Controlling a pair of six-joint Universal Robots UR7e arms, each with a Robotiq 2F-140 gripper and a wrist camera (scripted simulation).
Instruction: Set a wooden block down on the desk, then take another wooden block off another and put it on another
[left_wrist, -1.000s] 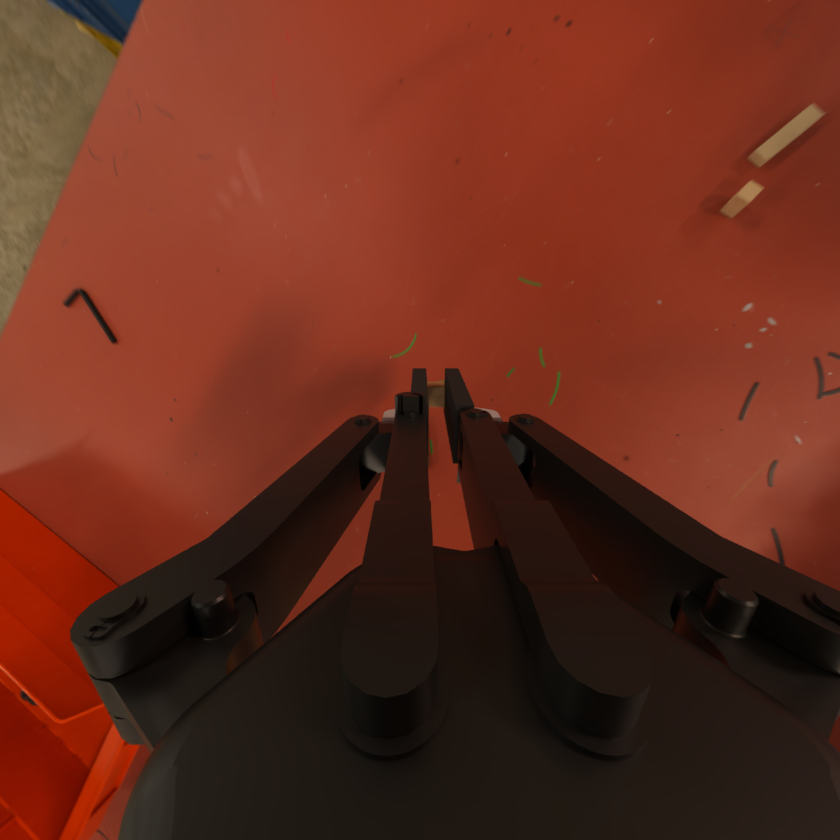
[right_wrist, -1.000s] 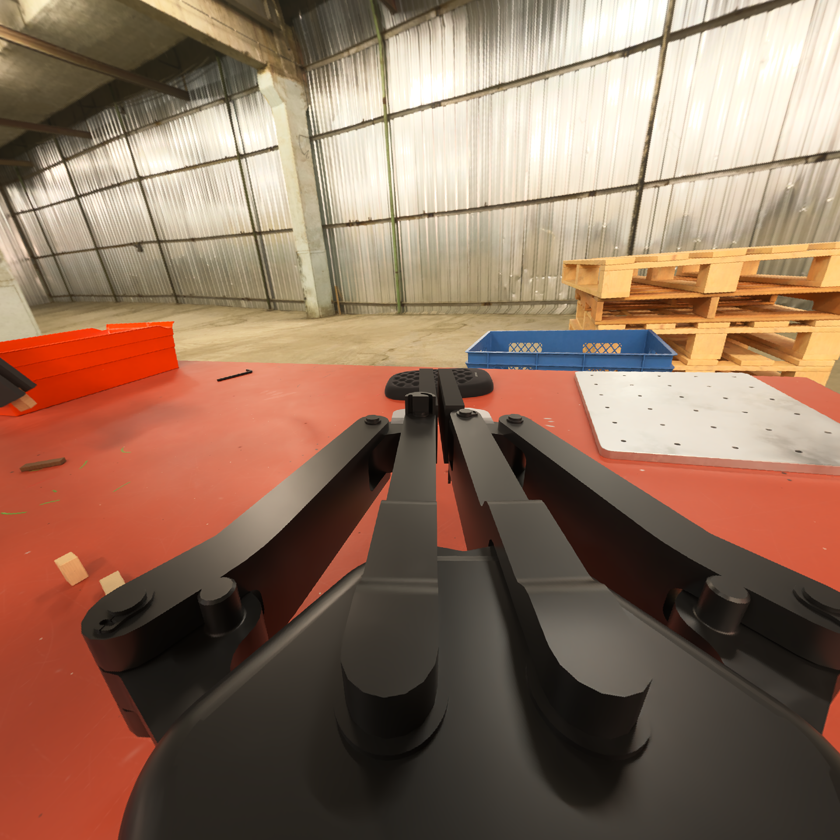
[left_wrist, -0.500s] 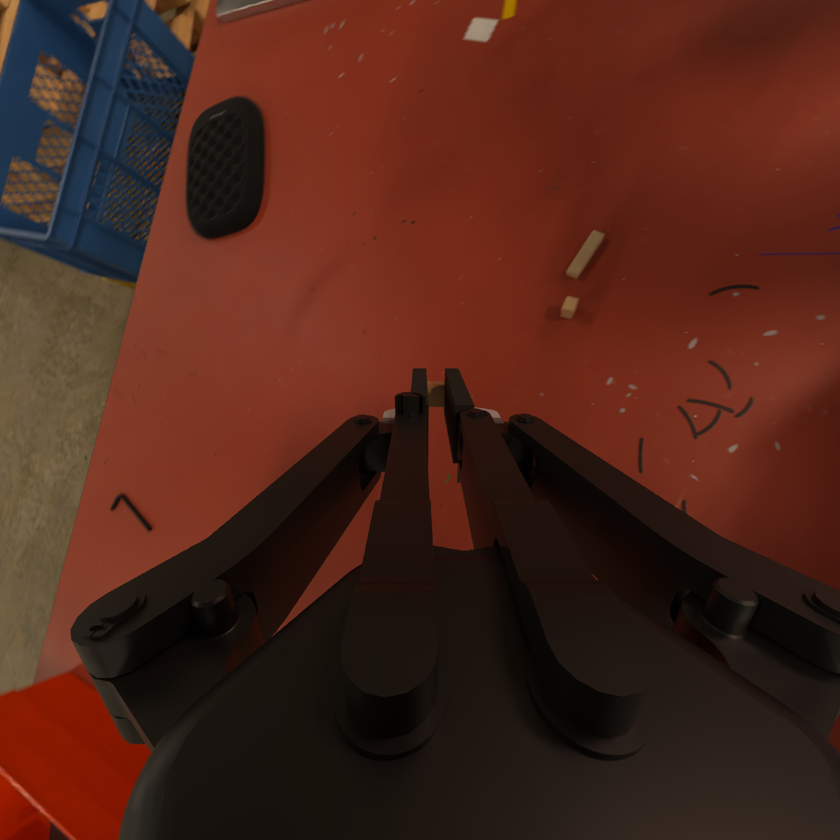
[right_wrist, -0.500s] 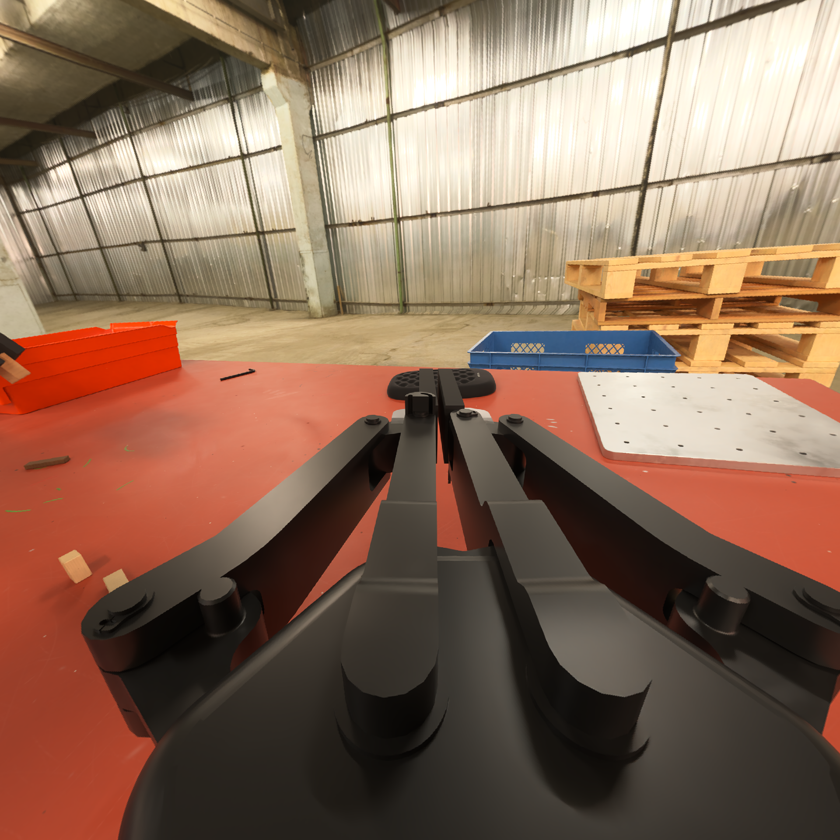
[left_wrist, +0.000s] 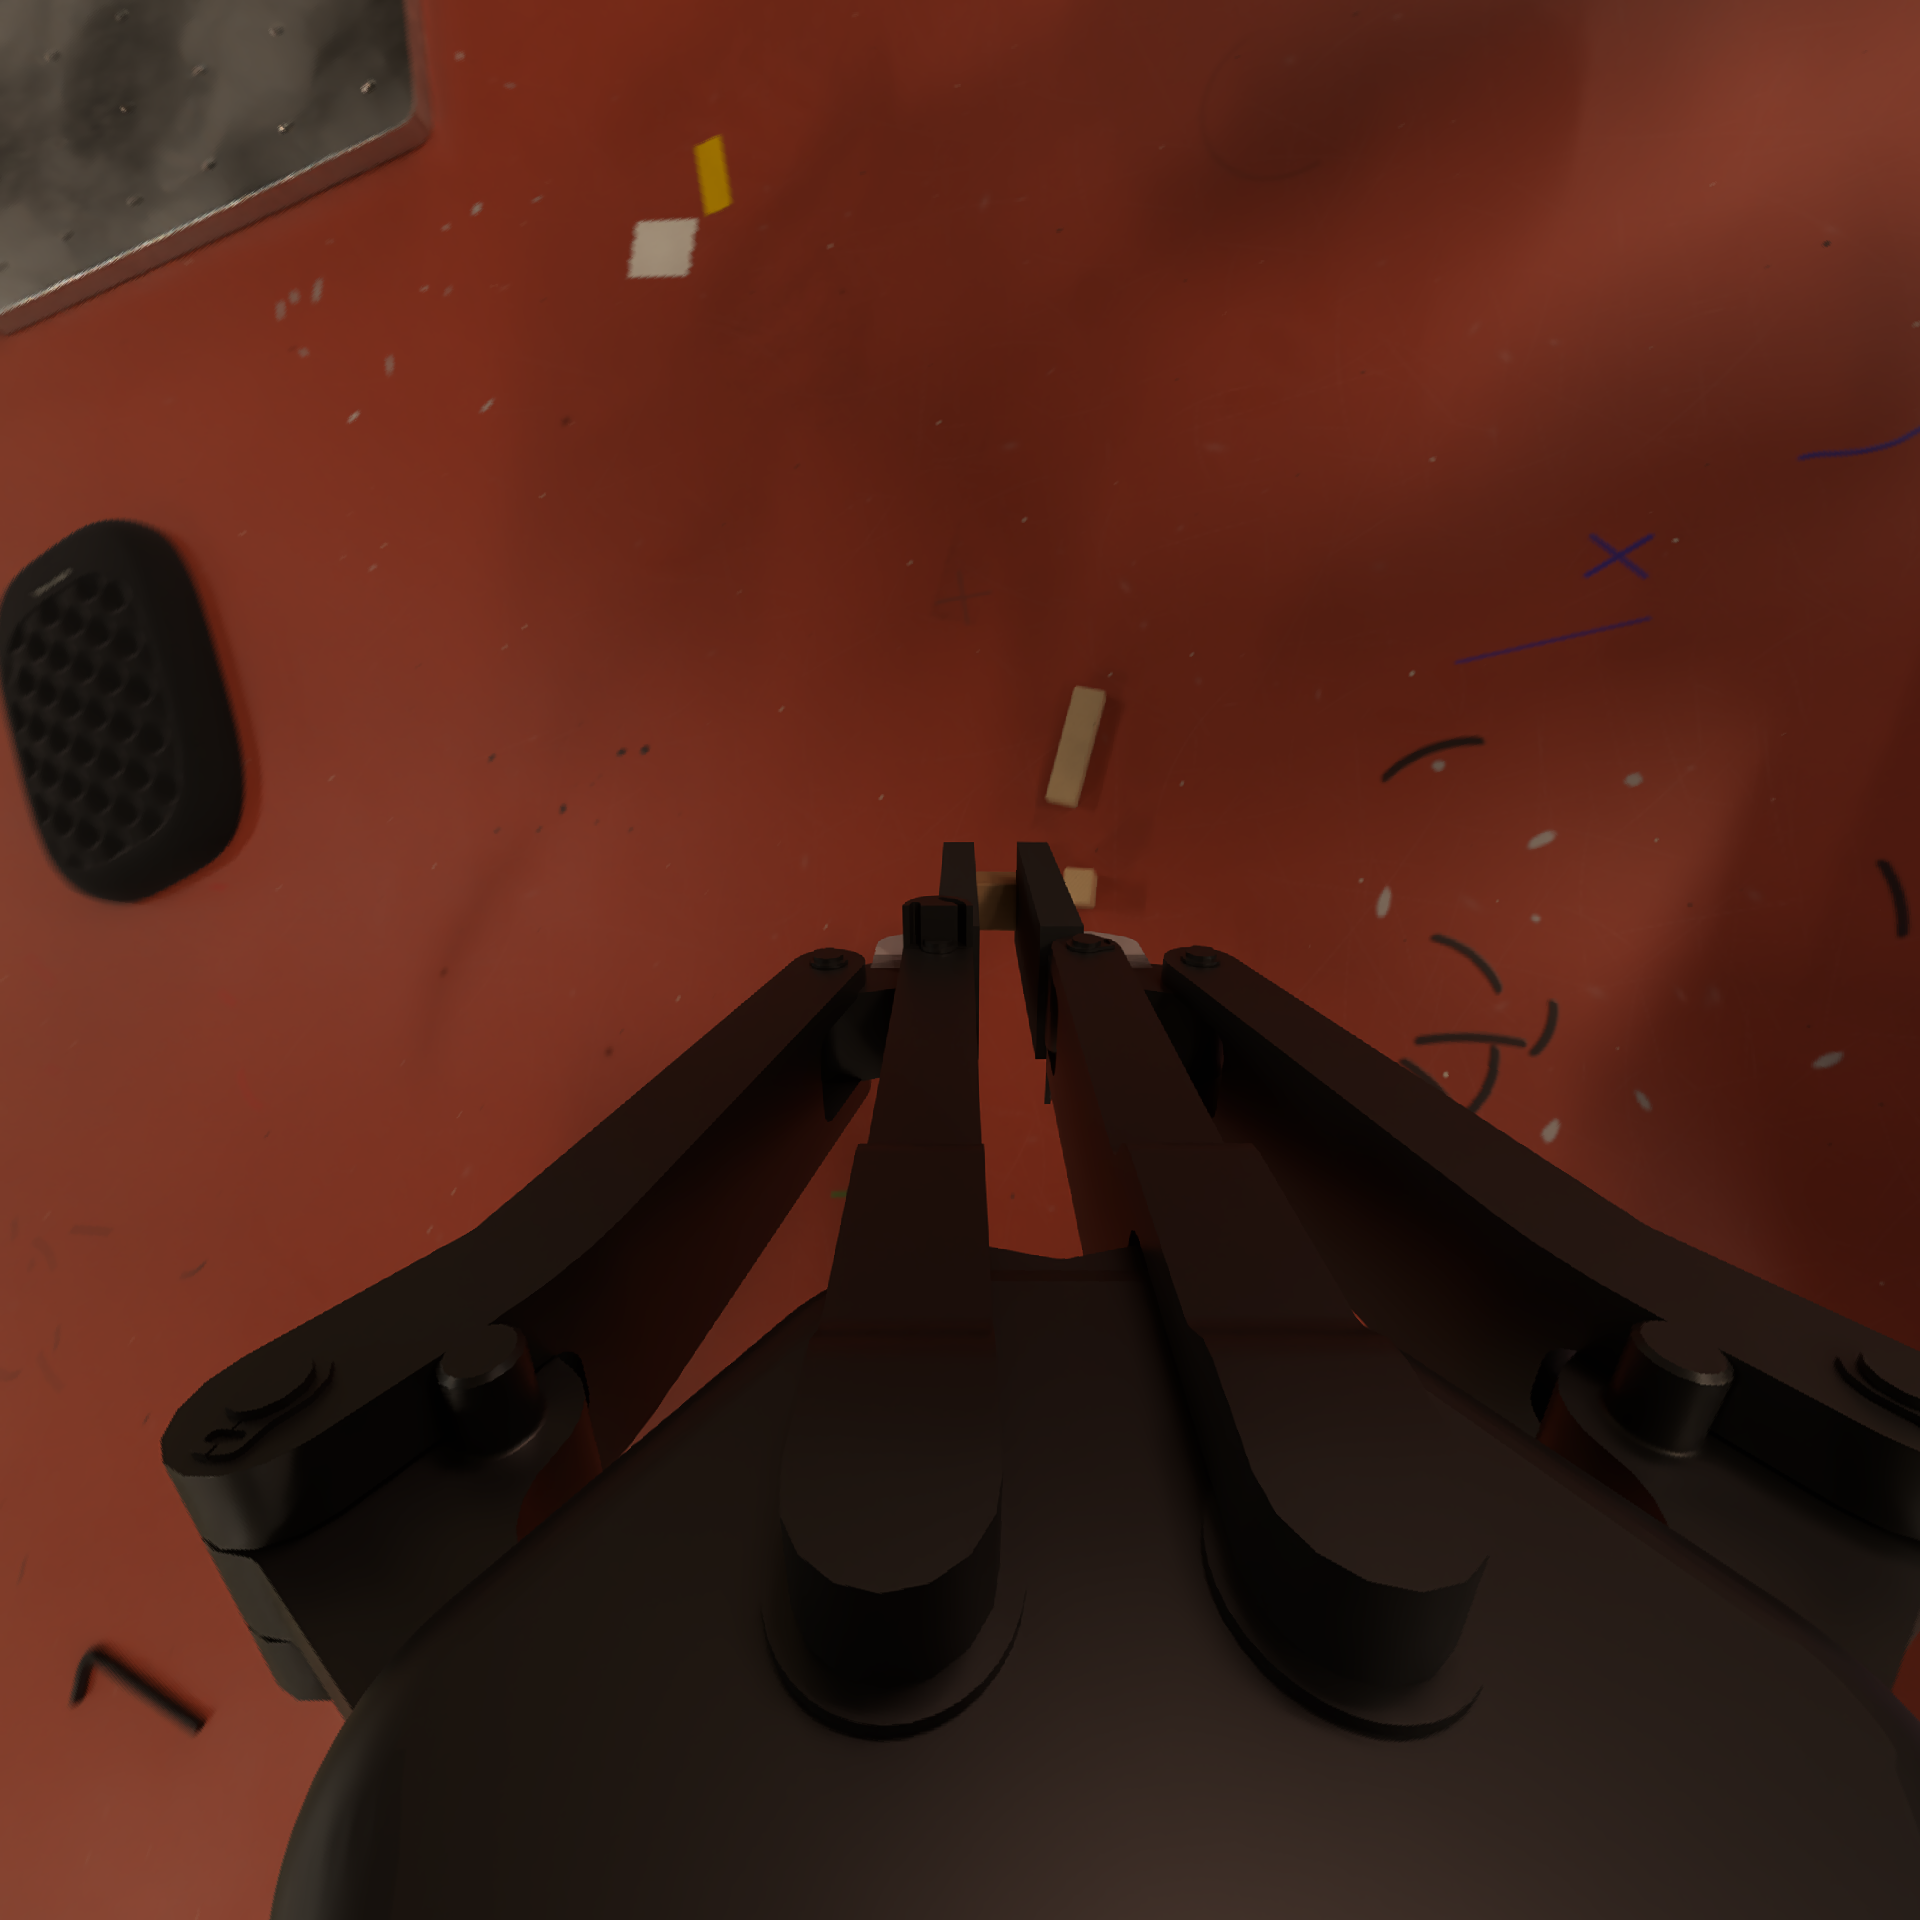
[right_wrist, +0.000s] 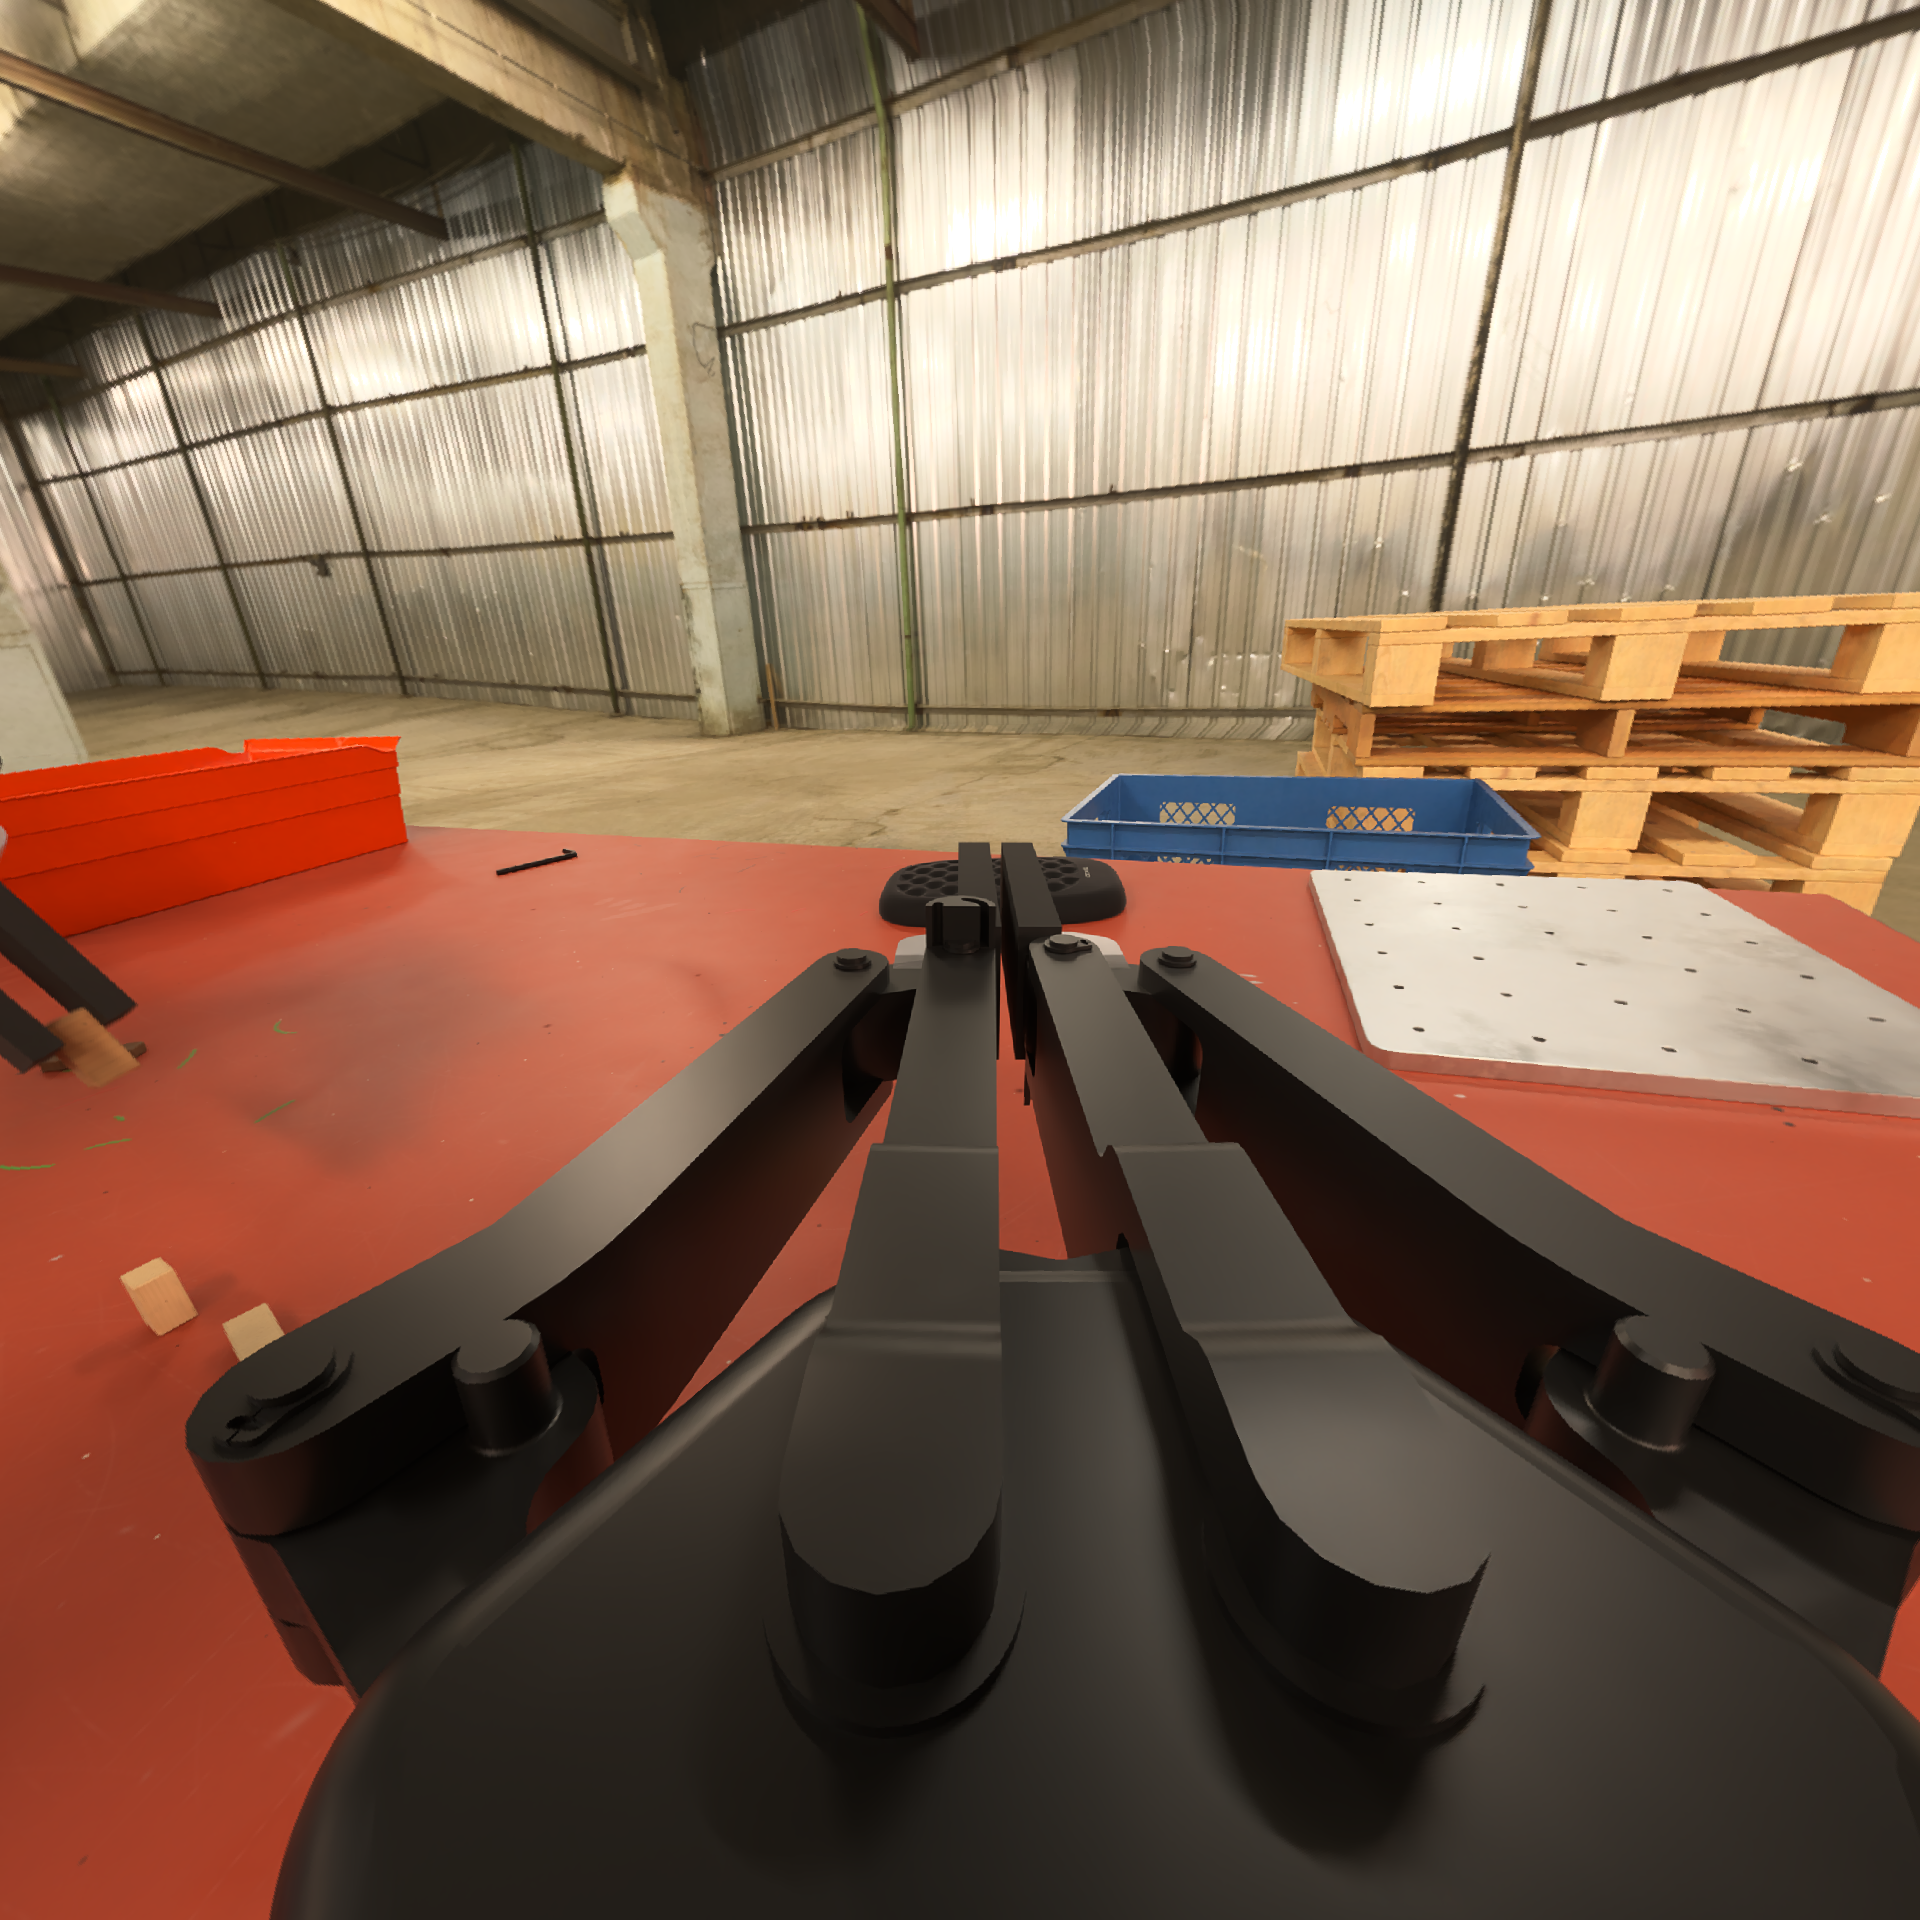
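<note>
My left gripper (left_wrist: 995, 883) is shut on a small wooden block (left_wrist: 995, 900) and points down at the red desk (left_wrist: 727, 935). Just beyond its tips lie a long pale wooden block (left_wrist: 1075, 746) and a small wooden cube (left_wrist: 1082, 886). In the right wrist view the left gripper's fingers (right_wrist: 73, 987) show at the far left, holding the block (right_wrist: 99, 1051) low over the desk. The same long block and cube sit on the desk at the lower left. My right gripper (right_wrist: 995, 883) is shut and empty, level above the desk.
A black perforated pad (left_wrist: 114, 717) (right_wrist: 1086, 883), a grey metal plate with holes (left_wrist: 156, 125) (right_wrist: 1600, 977) and a black hex key (left_wrist: 135, 1688) (right_wrist: 535, 862) lie on the desk. An orange bin (right_wrist: 197, 821) stands at the back left. A blue crate (right_wrist: 1299, 821) and wooden pallets (right_wrist: 1610, 707) stand beyond the desk.
The left gripper has swung across the desk with its block and come down low beside the long block and cube. The right gripper has stayed in place.
</note>
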